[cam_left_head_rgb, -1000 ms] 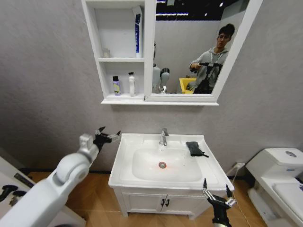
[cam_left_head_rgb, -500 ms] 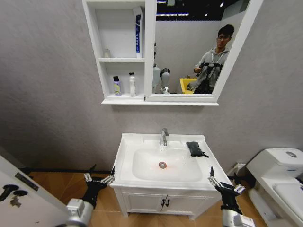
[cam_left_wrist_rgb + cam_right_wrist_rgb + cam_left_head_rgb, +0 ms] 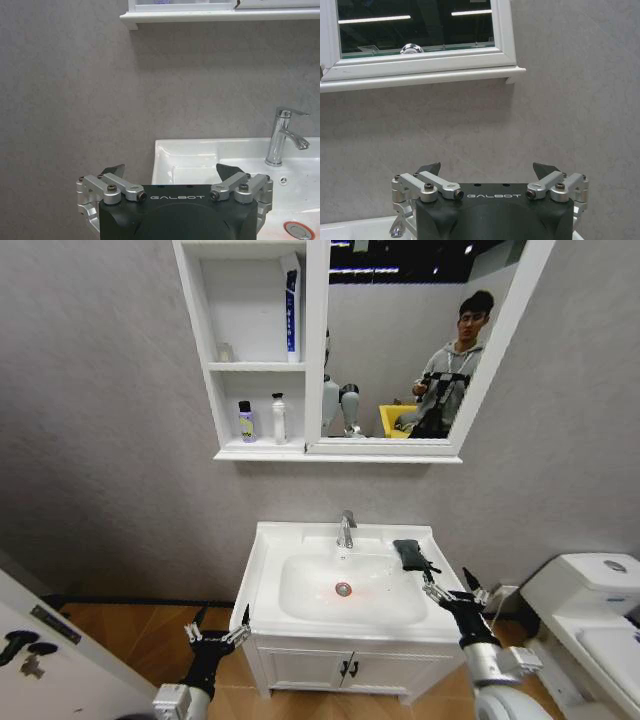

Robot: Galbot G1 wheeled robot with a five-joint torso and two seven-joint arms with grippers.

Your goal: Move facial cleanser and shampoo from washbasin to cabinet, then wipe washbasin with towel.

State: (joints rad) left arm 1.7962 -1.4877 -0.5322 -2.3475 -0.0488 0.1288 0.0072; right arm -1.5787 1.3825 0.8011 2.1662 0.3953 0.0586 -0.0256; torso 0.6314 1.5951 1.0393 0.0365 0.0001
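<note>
Head view: my right gripper, fingers spread and holding nothing, hovers over the right rim of the white rectangular ceramic washbasin, just beside the small dark grey folded towel lying on the ledge right of the chrome tap. My left gripper hangs low by the basin's front left corner, fingers apart and empty. On the white wall-mounted cabinet beside the mirror, a purple-labelled bottle and a slim white bottle stand side by side on the lower shelf.
</note>
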